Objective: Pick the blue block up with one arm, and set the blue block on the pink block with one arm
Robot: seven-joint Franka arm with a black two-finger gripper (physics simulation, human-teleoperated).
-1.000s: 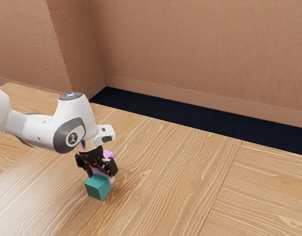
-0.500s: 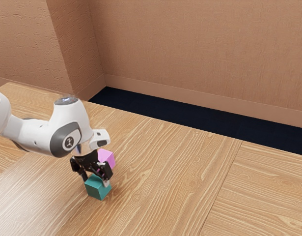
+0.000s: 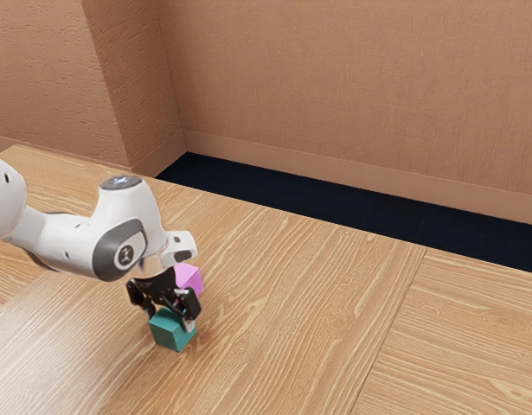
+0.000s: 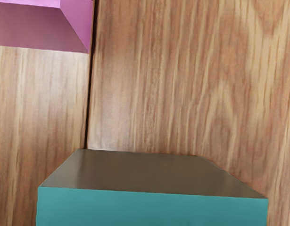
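One wooden bench (image 3: 335, 294) carries the whole scene. The white arm (image 3: 75, 238) reaches over the bench's near part from the exterior view's left, bent low at the wrist.

**Change.** A second ago the arm stood higher, and the fingers (image 3: 189, 322) hung clear above the blue block (image 3: 168, 334). The arm has since sunk, so the fingers now reach down beside the block's top. Over the last half second it has barely shifted.

**Blocks.** The blue block, rendered teal, rests on the bench in the same spot as before and is not yet raised. In the wrist view the blue block (image 4: 152, 207) lies directly beneath the hand. The pink block (image 3: 190, 277) stands near it on the far side. In the wrist view the pink block (image 4: 41, 28) is separated from it by a strip of bare wood.

**Grip.** Whether the fingers already press the block's sides or merely flank them cannot be told.

**Reading.** The approach looks complete, and the grasp is the step in hand. The lift and the short carry onto the pink block remain.
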